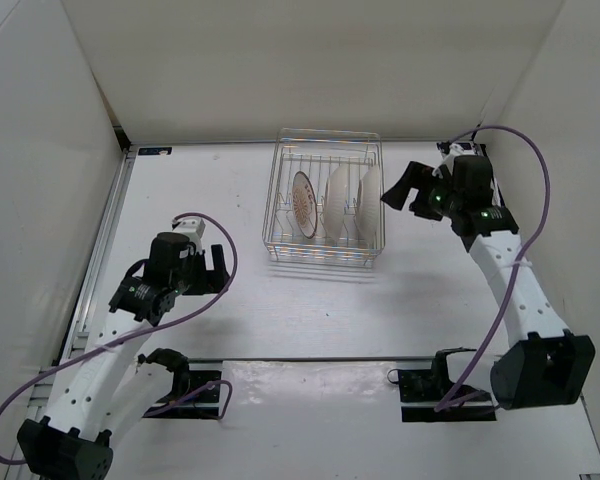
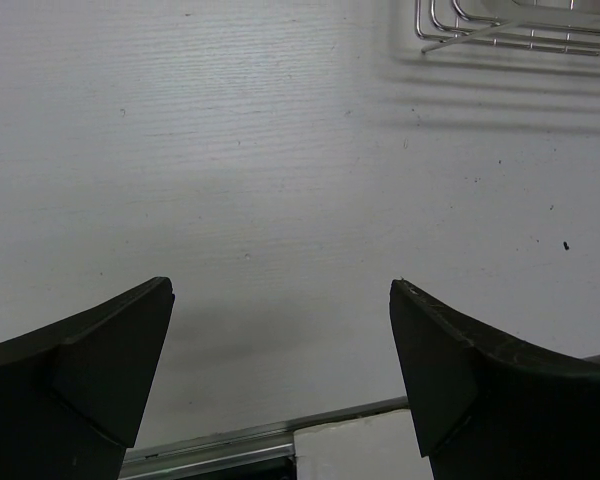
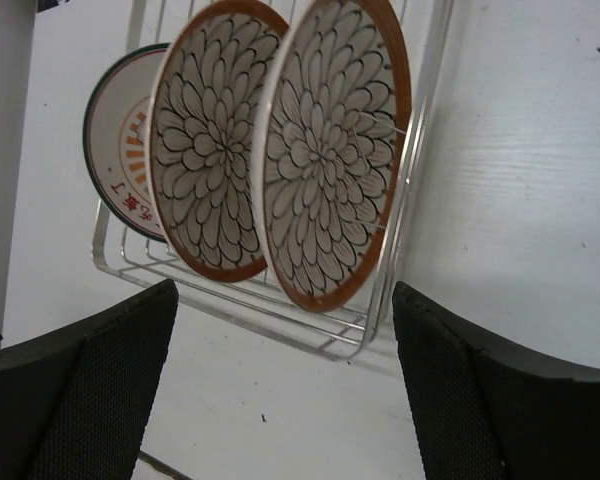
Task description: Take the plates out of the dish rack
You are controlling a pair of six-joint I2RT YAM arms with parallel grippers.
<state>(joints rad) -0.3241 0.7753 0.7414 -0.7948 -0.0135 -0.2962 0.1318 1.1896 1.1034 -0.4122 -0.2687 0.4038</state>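
Pincers both gape empty. Right gripper (image 3: 283, 290) faces the silver wire dish rack (image 1: 327, 150). Only its wrist view shows petal patterns on two brown-rimmed ceramic plates (image 3: 330, 150) standing inside, beside a smaller orange-motif plate (image 3: 120, 140). Left gripper (image 2: 280, 285) sees one rack corner.

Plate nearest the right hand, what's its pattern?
The plate has dark petal outlines on white and a brown rim; clearest in right wrist view.

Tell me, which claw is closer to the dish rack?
The right claw. It hangs open just beside the right side of the dish rack, facing the plates. The left claw is farther off, toward the rack's near left.
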